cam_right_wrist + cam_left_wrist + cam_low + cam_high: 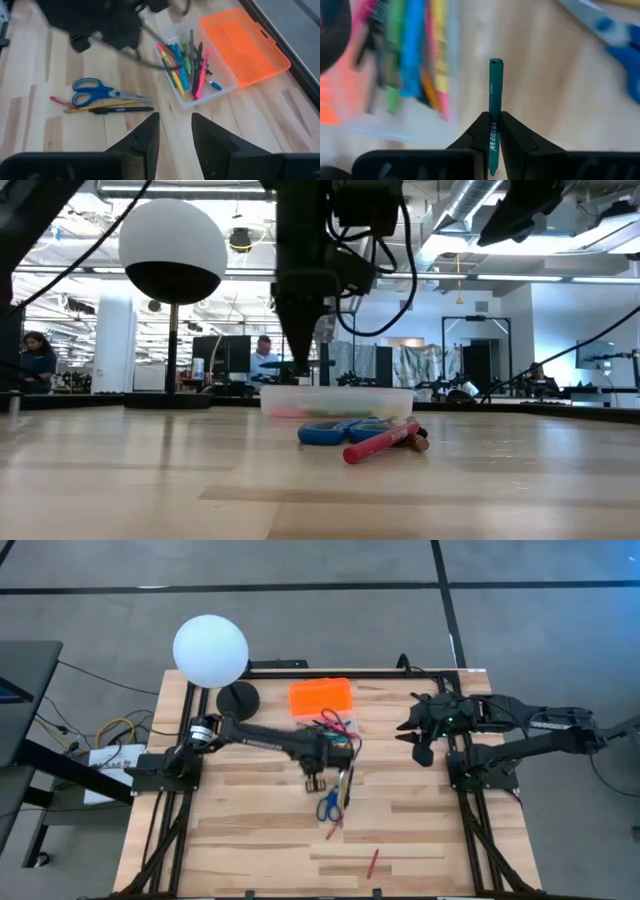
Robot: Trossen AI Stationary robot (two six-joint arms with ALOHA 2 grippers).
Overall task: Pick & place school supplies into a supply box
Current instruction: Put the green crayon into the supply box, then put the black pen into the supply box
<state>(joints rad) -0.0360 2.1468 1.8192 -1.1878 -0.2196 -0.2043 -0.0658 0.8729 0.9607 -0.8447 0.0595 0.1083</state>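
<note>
**Mid-table: one green pen in grip**

Beside the open supply box [210, 80], left gripper [494, 131] clamps one green pen [495, 95]. Loose: one scissors [95, 91], two pencils, one black pen, one stray red pencil [373, 862] near the front edge. Right gripper [174, 131] parted, empty, at the right edge.

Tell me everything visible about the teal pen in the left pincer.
The teal pen is thin, straight and plastic-looking, with pale lettering along its barrel. The left pincer is shut on it near one end, and the rest sticks out forward above the wooden table, beside the clear supply box of pens. Nothing else touches it.
</note>
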